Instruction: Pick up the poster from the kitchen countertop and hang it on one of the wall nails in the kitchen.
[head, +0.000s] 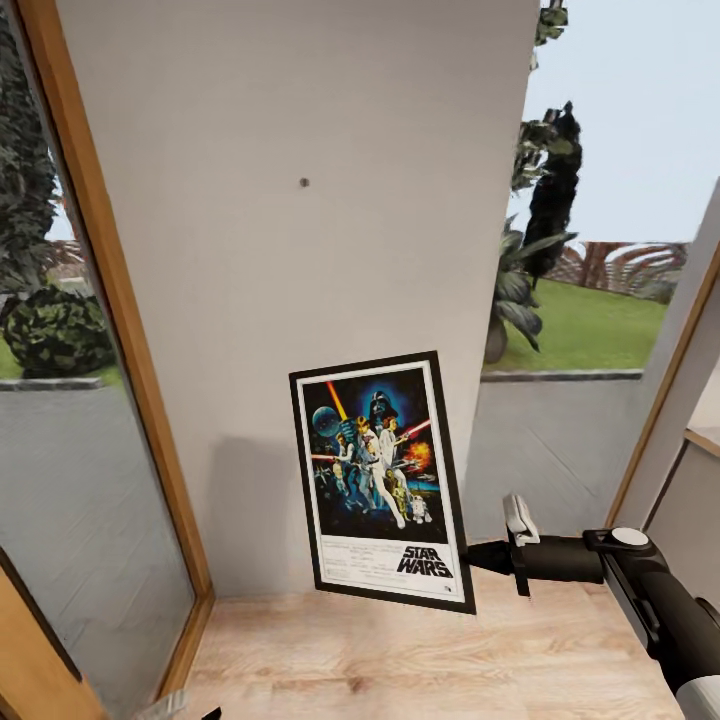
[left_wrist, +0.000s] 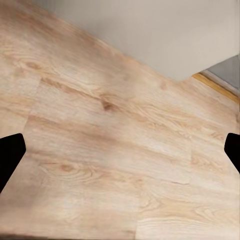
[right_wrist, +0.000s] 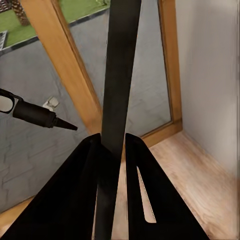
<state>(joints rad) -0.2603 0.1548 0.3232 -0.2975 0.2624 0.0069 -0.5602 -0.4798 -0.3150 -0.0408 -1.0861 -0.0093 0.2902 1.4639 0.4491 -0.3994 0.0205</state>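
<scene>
The black-framed Star Wars poster (head: 380, 480) hangs upright just above the floor, in front of the pale grey wall (head: 300, 100). My right gripper (head: 472, 558) is shut on its lower right edge. In the right wrist view the frame (right_wrist: 119, 70) runs edge-on between the two black fingers (right_wrist: 80, 190) of the gripper (right_wrist: 114, 145). A tiny dark wall nail (head: 304, 183) sits on the wall well above the poster's top. My left gripper (left_wrist: 120, 155) is open over the bare wood floor (left_wrist: 110, 120). The countertop is out of view.
Wood-framed tall windows flank the wall, one at the left (head: 110, 300) and one at the right (head: 590, 300) with garden plants behind. Pale plank floor (head: 400, 660) lies below. The left window glass shows garden plants.
</scene>
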